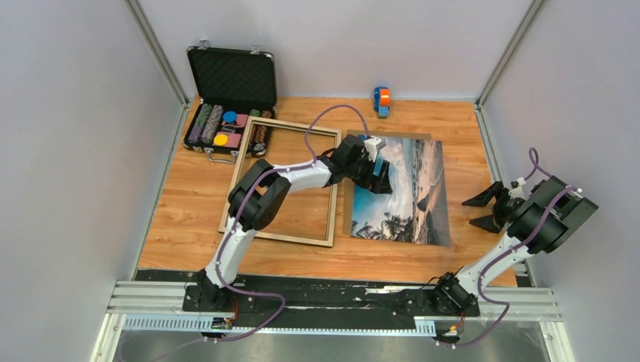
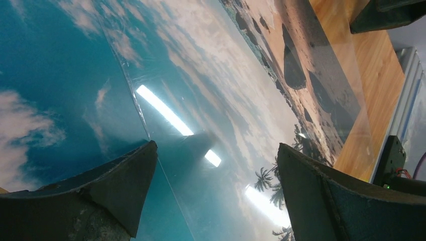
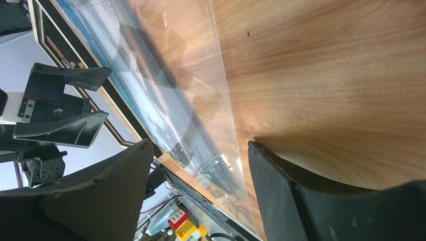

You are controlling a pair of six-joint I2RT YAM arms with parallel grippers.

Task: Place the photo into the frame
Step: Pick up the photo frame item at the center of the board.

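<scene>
The frame (image 1: pixel 275 237) lies empty left of centre on the tabletop (image 1: pixel 196 219), the photo (image 1: pixel 407 196) flat beside it, not inserted. The left end effector (image 1: pixel 382 179) hangs open above the photo, the right end effector (image 1: pixel 480 211) open and empty.

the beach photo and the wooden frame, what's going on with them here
The photo is not in the frame yet. It lies flat on the table just right of the empty frame, with a clear sheet over it. The left gripper hangs open right above the sky part of the photo, gripping nothing. The right gripper sits open near the table's right edge, also holding nothing.
</scene>
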